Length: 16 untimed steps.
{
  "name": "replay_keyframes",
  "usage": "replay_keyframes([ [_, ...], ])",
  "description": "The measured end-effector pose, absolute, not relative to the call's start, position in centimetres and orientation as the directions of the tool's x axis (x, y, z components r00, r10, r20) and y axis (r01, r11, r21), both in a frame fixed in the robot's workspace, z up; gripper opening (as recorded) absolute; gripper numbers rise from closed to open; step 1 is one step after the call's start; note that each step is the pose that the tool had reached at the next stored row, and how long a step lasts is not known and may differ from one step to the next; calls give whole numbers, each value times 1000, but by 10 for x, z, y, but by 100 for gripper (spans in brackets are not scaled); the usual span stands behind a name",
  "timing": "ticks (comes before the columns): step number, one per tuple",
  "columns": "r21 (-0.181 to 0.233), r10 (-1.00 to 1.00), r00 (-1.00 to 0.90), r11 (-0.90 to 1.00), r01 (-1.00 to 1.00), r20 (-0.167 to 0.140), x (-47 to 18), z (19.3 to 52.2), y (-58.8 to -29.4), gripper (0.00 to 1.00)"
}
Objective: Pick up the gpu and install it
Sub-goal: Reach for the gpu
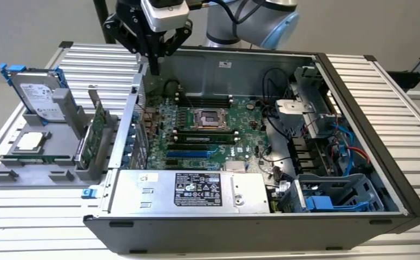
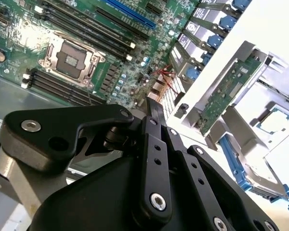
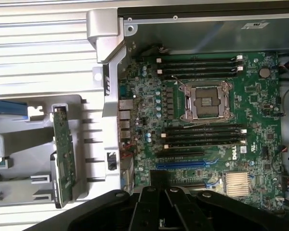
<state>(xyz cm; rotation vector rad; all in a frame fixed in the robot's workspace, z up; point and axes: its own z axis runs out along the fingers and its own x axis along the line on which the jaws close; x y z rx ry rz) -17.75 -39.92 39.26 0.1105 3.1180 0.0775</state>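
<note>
Robot gripper [image 1: 154, 69] hangs over a back corner of the open computer case [image 1: 268, 65] — its claw drawn together, clasping nothing. The gpu [image 1: 87, 143] stands on edge in a gray rack [image 1: 30, 181] just outside the case — well apart from the gripper, beside the case's port wall.

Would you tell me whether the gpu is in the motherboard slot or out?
Out: the gpu stands upright in the grey holder beside the case.
</note>
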Motion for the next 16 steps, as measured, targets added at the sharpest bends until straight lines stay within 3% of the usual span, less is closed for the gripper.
replay_keyframes([
  [16,51,71,-997,996,70,-19,-197,393,-399,0],
])
